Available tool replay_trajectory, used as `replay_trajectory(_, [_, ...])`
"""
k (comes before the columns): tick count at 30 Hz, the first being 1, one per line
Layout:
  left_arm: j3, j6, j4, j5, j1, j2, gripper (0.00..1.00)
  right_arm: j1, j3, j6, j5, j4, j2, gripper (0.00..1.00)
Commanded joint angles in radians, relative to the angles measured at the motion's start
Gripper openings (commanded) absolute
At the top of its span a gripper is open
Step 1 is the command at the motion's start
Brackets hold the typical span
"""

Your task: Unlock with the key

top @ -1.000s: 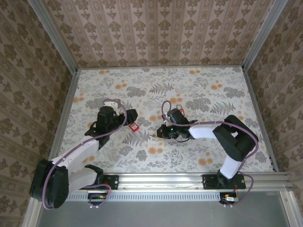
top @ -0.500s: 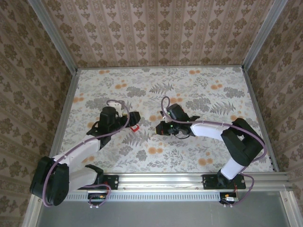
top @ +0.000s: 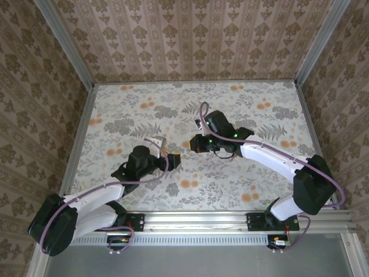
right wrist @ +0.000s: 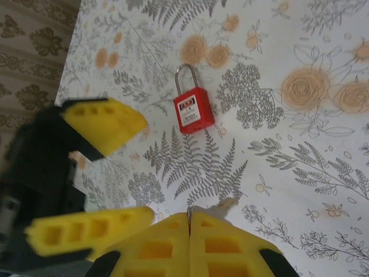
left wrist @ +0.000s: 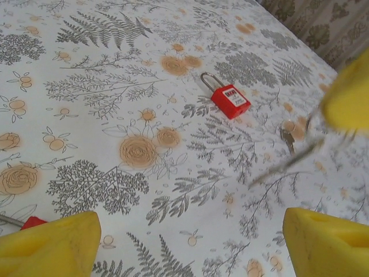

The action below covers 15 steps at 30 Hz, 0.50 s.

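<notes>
The padlock (left wrist: 229, 99) lies flat on the counter (left wrist: 81, 144); left pincer (left wrist: 190, 225) gapes wide just short of it, likely to steady it; right pincer (right wrist: 189, 228), near the padlock, pinches the key (right wrist: 214, 208) for insertion

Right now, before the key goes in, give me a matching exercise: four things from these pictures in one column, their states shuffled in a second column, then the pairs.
Things:
1. left gripper
2. right gripper
3. padlock
4. key

States:
A. pinched, its blade poking out
B. red, lying flat, apart from both grippers
C. open, holding nothing
D. shut

Pairs: 1-C, 2-D, 3-B, 4-A
</notes>
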Motion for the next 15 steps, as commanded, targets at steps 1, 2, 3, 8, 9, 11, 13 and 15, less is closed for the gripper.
replay_trajectory(1, [-0.061, 0.129, 0.18, -0.08, -0.044, -0.027, 0.83, 0.006, 0.07, -0.036, 0.065, -0.129, -0.032, 0.02])
replay_trajectory(2, [-0.071, 0.178, 0.207, -0.072, -0.063, -0.027, 0.84, 0.006, 0.086, -0.04, 0.069, -0.139, -0.035, 0.02])
replay_trajectory(3, [-0.075, 0.229, 0.224, -0.042, -0.078, -0.029, 0.84, 0.005, 0.099, -0.045, 0.07, -0.147, -0.039, 0.02])
replay_trajectory(8, [-0.024, 0.301, 0.215, 0.088, -0.093, -0.019, 0.73, 0.008, 0.142, -0.058, 0.043, -0.181, -0.059, 0.02])
replay_trajectory(9, [-0.004, 0.312, 0.206, 0.105, -0.099, -0.012, 0.69, 0.008, 0.146, -0.057, 0.041, -0.188, -0.065, 0.02])
replay_trajectory(11, [0.029, 0.341, 0.184, 0.103, -0.123, -0.002, 0.67, 0.008, 0.149, -0.056, 0.039, -0.197, -0.076, 0.02])
replay_trajectory(13, [0.055, 0.38, 0.17, 0.087, -0.155, 0.011, 0.65, 0.009, 0.149, -0.049, 0.039, -0.198, -0.08, 0.02])
replay_trajectory(15, [0.08, 0.412, 0.16, 0.076, -0.174, 0.031, 0.62, 0.011, 0.145, -0.037, 0.032, -0.198, -0.108, 0.02])
